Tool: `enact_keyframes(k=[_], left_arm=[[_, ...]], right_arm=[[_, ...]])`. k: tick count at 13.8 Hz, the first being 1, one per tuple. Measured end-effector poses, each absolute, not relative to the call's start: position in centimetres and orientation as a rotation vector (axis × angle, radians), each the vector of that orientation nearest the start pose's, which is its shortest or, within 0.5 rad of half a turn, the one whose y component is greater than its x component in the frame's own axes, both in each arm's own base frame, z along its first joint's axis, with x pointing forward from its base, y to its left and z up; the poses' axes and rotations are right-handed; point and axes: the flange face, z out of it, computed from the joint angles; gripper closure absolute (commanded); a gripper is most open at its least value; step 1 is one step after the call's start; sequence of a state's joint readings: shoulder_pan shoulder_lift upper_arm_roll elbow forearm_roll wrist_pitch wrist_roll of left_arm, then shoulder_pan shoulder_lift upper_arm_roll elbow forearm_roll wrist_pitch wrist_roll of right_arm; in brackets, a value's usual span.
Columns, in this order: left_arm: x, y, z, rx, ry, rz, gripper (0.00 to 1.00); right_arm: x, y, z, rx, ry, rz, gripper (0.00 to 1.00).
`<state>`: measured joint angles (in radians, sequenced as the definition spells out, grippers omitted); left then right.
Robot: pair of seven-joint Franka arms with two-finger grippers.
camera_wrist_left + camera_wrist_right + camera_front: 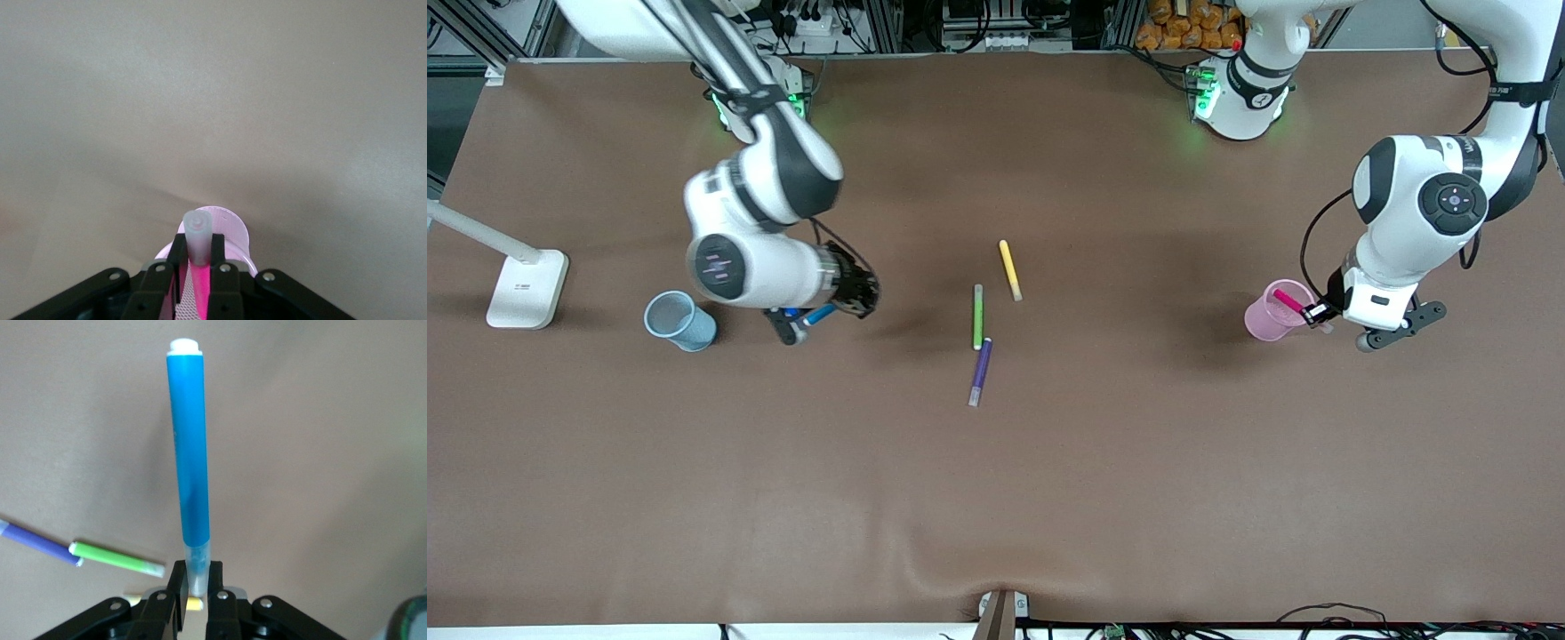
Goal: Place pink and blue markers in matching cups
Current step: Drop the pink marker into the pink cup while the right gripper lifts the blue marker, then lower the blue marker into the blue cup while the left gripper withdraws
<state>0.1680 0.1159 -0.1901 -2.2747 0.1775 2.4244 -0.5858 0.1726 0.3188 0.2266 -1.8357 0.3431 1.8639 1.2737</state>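
While both arms carry pens:
Blue cup [681, 321]: on the table a short way from the right gripper [800, 318].
Right gripper: pinches the blue marker [189, 460] by one end.
Stray pens: green pen [977, 316], purple pen [981, 371], yellow pen [1009, 268] lie mid-table.
Pink cup [1268, 313]: directly under the left gripper [198, 267].
Left gripper: clamps the pink marker [1287, 300], tip over the cup.

The left gripper [198, 277] reaches in from the edge of the view, its two black fingers [223, 277] closed around a magenta-pink marker [193, 283]. The marker's pale greyish end cap [197, 237] sticks out past the fingertips, pointing toward the camera. Directly under the cap sits the pale pink cup [235, 235], its rounded translucent rim partly hidden by the gripper. The cup stands on a plain brownish-grey table surface [213, 100].
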Motion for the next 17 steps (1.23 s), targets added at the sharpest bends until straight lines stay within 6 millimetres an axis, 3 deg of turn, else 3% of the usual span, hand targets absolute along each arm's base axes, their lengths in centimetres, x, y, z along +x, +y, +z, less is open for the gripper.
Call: enact_keyframes(k=[1,3,4,7,11,17], left_arm=[[53.3,-1.1,30.9,-2.987,-0.658,-0.097,0.86],[53.3,-1.1,30.7,-2.988,-0.659,-0.096,0.41],[53.3,-1.1,30.7,-2.988,-0.658,-0.096,0.03],[53.3,-1.1,30.8,-2.989,-0.658,-0.098,0.00],[53.9,-1.4,32.5,-2.977,-0.651,-0.079,0.00],[55.7,-4.4,41.0,-2.936,-0.573,0.017,0.00]], right_arm=[[55.0,22.2,35.5,-2.598,1.432,0.790,1.00],[55.8,15.8,37.0,-2.543,1.344,0.880,1.00],[56.0,12.7,37.5,-2.525,1.303,0.903,1.00],[55.9,6.2,37.8,-2.481,1.196,0.943,1.00],[55.1,1.5,36.8,-2.430,1.099,0.977,1.00],[52.5,-5.1,35.5,-2.322,1.017,1.050,1.00]])
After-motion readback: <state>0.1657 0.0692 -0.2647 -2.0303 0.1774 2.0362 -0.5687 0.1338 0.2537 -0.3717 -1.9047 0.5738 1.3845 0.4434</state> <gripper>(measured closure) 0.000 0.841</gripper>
